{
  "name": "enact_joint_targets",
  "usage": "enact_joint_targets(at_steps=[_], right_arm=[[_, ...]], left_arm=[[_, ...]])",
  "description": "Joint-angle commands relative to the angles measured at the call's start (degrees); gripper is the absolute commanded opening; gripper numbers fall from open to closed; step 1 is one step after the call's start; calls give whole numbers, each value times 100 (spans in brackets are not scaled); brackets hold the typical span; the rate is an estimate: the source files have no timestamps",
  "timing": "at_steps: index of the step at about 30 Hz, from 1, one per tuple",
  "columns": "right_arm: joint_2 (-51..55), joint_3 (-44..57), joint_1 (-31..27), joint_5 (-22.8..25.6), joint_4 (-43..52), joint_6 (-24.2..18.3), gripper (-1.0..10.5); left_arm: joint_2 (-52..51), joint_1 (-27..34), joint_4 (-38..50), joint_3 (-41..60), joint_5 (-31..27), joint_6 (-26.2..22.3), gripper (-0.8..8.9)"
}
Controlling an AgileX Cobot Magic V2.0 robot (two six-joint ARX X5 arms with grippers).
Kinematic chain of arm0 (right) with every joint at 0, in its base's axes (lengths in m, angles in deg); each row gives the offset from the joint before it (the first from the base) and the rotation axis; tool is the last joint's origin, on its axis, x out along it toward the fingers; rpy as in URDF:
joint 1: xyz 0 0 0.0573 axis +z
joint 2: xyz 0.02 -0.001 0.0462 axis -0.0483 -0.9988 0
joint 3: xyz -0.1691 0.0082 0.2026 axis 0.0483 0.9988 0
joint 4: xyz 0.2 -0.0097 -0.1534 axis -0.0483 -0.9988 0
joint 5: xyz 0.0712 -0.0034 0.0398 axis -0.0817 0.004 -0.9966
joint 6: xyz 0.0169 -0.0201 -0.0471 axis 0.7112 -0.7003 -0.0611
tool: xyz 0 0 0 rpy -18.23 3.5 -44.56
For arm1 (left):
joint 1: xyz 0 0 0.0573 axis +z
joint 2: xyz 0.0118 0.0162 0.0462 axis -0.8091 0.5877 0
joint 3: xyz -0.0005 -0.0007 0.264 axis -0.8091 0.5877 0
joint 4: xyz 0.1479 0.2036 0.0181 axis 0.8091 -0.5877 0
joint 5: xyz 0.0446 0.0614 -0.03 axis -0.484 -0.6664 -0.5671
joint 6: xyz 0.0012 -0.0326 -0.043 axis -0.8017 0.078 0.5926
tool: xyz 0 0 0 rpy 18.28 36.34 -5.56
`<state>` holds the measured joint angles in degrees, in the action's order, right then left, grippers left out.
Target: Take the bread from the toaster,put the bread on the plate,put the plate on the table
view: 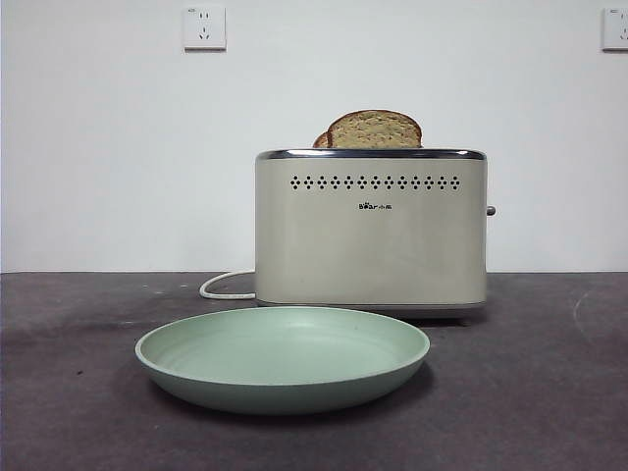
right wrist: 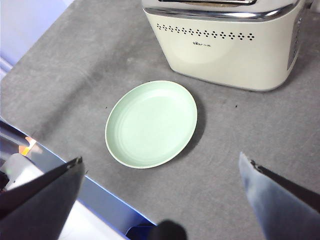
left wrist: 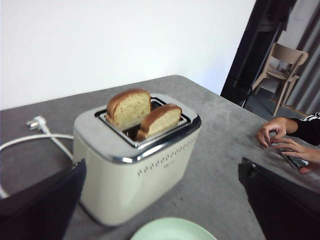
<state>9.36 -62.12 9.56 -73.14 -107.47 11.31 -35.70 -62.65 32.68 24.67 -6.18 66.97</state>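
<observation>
The cream toaster (view: pixel 371 231) stands upright on the dark grey table (view: pixel 549 392). A slice of bread (view: pixel 374 130) stands in its near slot, and a second similar slice (view: pixel 321 140) peeks out behind it. Both slices show in the left wrist view (left wrist: pixel 159 120) (left wrist: pixel 129 106). The mint-green plate (view: pixel 283 355) lies empty on the table in front of the toaster. My left gripper (left wrist: pixel 161 161) is open and empty, above and beside the toaster (left wrist: pixel 135 160). My right gripper (right wrist: pixel 160 156) is open and empty, raised off to the side of the plate (right wrist: pixel 151 123). Neither arm shows in the front view.
The toaster's white cord (view: pixel 221 285) curls on the table to its left, with the plug (left wrist: pixel 36 121) lying loose. A person's hands (left wrist: pixel 282 137) with a phone rest at the table's edge. Wall sockets (view: pixel 204 26) sit on the white wall behind.
</observation>
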Motion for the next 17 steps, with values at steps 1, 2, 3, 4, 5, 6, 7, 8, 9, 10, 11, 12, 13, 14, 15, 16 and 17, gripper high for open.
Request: enact_joint_targets(at_steps=[1,2,3,4,5,6,7,8,9,10,11,12,13,14,15,16,17], right_arm=[[-46,-7,15,-2,13,-11,599],[-57,-7,15,-2,13,-11,599],[-81,-7,15,0,13,-11,599],[-98,-7,15,0,13,-11,599],[-111,-7,15,2,13,-11,599],[-136,-7,15,2,13,-11,599],[-160,-7,15,2,13,-11,599],[-177,-7,15,2,13,-11,598],[-201,-7,15,2,13,-11,598],[-225,-7,13,2,13,-11,598],[-243,-7,13,2,11,-11,598],[-262,-7,13,2,9,-11,598],[-291,-7,13,0,9,-11,598],[-313,-7,13,2,7,-13,598],[-332,-7,13,2,7,-13,598],[-356,-7,13,2,4,-11,598],[-369,-7,13,2,2,-13,598]], left_arm=[[529,-223,468,-146,-240,-103,620],[719,-297,590,-205,-306,-127,620],[975,-402,739,-291,-341,-181,620],[1163,-476,841,-363,-341,-210,619],[1360,-555,922,-450,-361,-219,619],[1576,-654,1008,-553,-422,-238,619],[1797,-761,1102,-664,-496,-271,619],[1967,-848,1187,-750,-553,-341,619],[2173,-957,1261,-863,-636,-396,619],[2363,-1051,1329,-970,-713,-444,619],[2524,-1128,1388,-1064,-778,-496,619],[2710,-1202,1453,-1174,-828,-533,619],[2887,-1261,1502,-1292,-892,-542,619],[3071,-1320,1545,-1416,-933,-549,619],[3213,-1360,1593,-1513,-933,-573,619],[3392,-1410,1659,-1626,-929,-590,619],[3532,-1449,1683,-1733,-931,-627,619]])
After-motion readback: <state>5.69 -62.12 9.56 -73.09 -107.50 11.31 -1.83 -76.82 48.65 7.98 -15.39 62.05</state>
